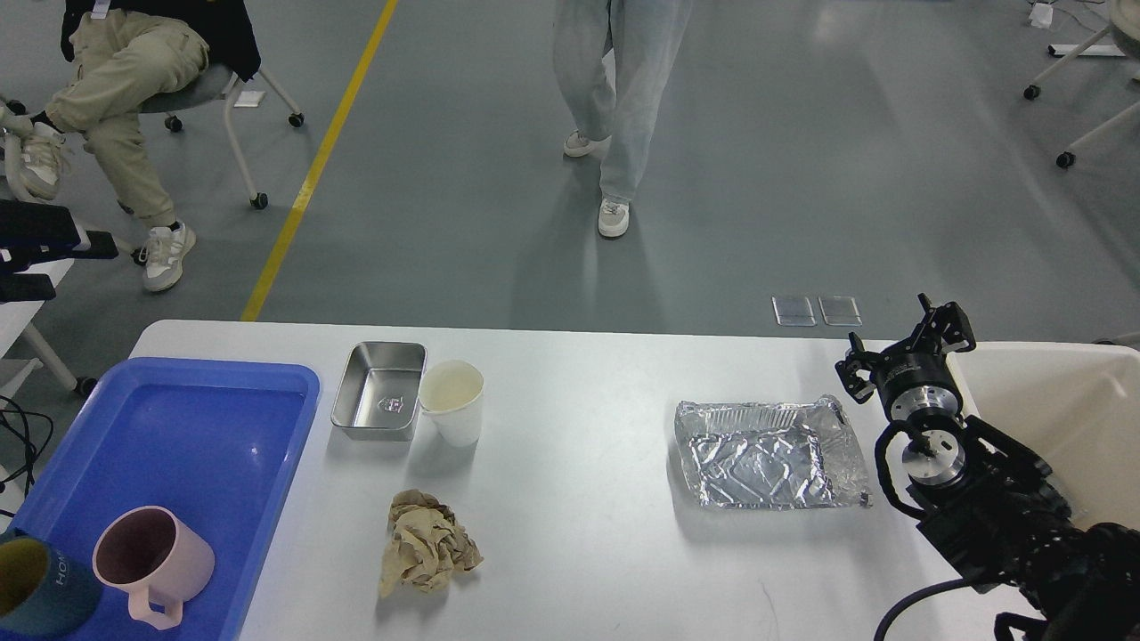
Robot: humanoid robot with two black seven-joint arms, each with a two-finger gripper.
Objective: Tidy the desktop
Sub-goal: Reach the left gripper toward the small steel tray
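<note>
Here, desktop (579, 534): the wide white tabletop fills the lower half of the head view, its far edge running against the grey floor.
Steel tin (379, 390): shallow, rectangular, upright on the desktop near the far edge, left of centre.
Paper cup (452, 402): white, upright, just beside the tin's right side; whether they touch I cannot tell.
Crumpled paper (427, 543): a brown wad lying nearer to the camera than the cup, apart from it.
Foil tray (769, 452): creased, silver, open side up, right of centre.
Blue tray (223, 427): sits on the desktop's left end, reaching past the bottom edge of the view.
Pink mug (151, 561): inside the blue tray at its near end, mouth tilted toward the upper left, handle toward the camera.
Dark teal cup (40, 592): in the tray's near left corner, just beside the pink mug, cut by the view's edge.
Cream bin (1051, 409): at the desktop's right end.
Right gripper (908, 352): held between the foil tray and the bin, fingers spread, grasping nothing.
Left gripper (49, 249): dark, at the left edge above the blue tray, over the floor; its fingers' state I cannot tell.
</note>
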